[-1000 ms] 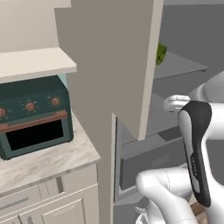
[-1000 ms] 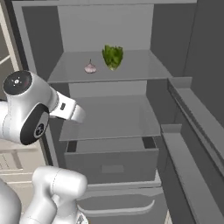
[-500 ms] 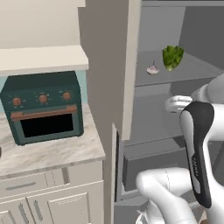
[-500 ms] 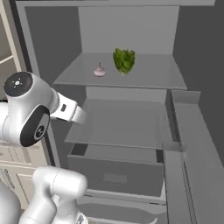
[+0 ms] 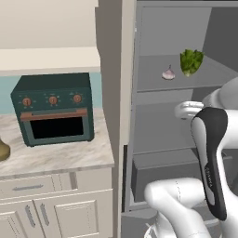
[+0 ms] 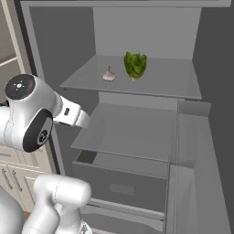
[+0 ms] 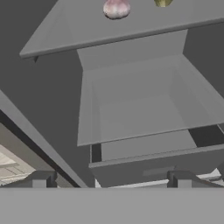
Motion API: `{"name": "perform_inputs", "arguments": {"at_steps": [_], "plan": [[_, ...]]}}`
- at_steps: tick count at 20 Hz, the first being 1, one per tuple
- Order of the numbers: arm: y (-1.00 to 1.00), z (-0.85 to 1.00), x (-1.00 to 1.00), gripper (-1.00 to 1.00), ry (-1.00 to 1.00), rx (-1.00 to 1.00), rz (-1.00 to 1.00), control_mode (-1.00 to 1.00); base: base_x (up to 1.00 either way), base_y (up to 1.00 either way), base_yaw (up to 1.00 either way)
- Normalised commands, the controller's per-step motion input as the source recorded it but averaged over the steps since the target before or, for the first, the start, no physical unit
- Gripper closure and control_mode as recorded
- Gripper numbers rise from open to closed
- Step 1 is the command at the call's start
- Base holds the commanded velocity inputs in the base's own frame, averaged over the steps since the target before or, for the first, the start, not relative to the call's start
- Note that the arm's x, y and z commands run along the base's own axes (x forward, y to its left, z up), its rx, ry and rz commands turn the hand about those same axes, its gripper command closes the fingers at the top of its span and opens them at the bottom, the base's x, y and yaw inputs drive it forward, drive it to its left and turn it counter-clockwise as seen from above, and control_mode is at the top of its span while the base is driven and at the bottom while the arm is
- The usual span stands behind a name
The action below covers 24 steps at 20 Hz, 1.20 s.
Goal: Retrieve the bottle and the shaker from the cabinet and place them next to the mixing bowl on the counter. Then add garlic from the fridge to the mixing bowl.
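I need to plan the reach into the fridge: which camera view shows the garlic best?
The right base view: the garlic sits whole on the upper fridge shelf, left of the leafy green. The left base view shows it about the same size, from the side. The hand view cuts it off at the top edge.

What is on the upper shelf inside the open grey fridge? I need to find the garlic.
On the grey upper shelf sit a pale pinkish garlic bulb and, beside it, a leafy green vegetable, apart from each other. Nothing hides them; the shelf's rear corners look bare.
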Motion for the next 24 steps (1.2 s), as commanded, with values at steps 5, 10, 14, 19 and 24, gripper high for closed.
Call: {"name": "perform_inputs", "arguments": {"at_steps": [5,10,14,19,24], "plan": [[0.00,0.00,0.00,-1.00,0.00,0.00,0.00,1.00,0.00,0.00,0.00],[0.00,0.00,0.00,-1.00,0.00,0.00,0.00,1.00,0.00,0.00,0.00],[0.00,0.00,0.00,-1.00,0.00,0.00,0.00,-1.00,0.00,0.00,0.00],[-0.02,0.12,0.00,-1.00,0.00,0.00,0.00,-1.00,0.00,0.00,0.00],[-0.01,0.51,-0.22,-1.00,-0.11,0.00,-0.01,-1.00,0.00,0.00,0.00]]}}
